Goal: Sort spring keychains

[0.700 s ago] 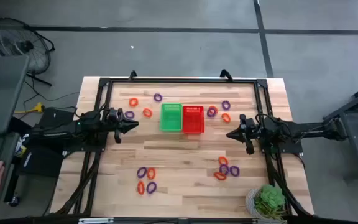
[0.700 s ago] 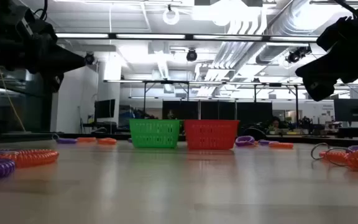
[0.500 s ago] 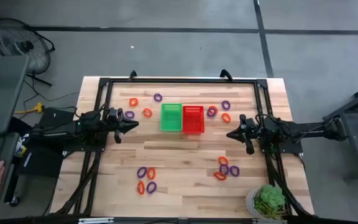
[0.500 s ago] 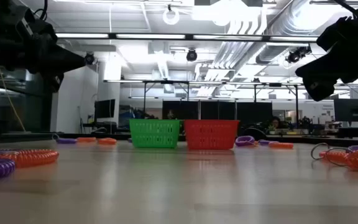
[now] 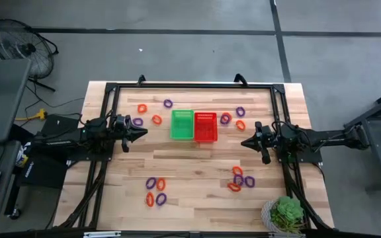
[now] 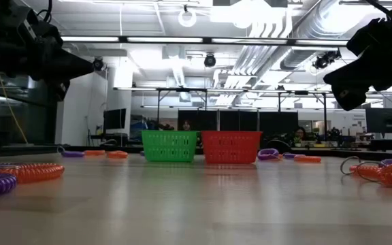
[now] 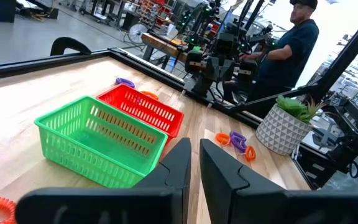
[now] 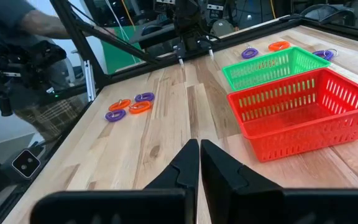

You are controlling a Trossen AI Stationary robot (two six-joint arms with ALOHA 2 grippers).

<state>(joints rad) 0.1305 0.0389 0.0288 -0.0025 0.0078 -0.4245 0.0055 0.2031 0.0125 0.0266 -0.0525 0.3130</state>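
Observation:
Orange and purple spring keychains lie flat on the table in four loose groups: far left (image 5: 152, 113), far right (image 5: 235, 118), near left (image 5: 155, 190), near right (image 5: 241, 178). A green basket (image 5: 182, 124) and a red basket (image 5: 205, 127) stand side by side at the table's middle, toward the far edge. My left gripper (image 5: 144, 131) hovers shut, left of the green basket, its fingers pointing at it (image 7: 195, 152). My right gripper (image 5: 243, 142) hovers shut, right of the red basket, pointing toward the table's left (image 8: 199, 149). Both are above the table and hold nothing.
A potted plant (image 5: 286, 213) stands at the table's near right corner. A black frame (image 5: 190, 85) runs along the far edge and the sides. The bare wood in the table's middle (image 5: 190, 162) is free room. A person (image 7: 294, 37) stands beyond the right side.
Both arms have kept still. A person's hand that showed beside the table's left side, off the table, is gone from the high view.

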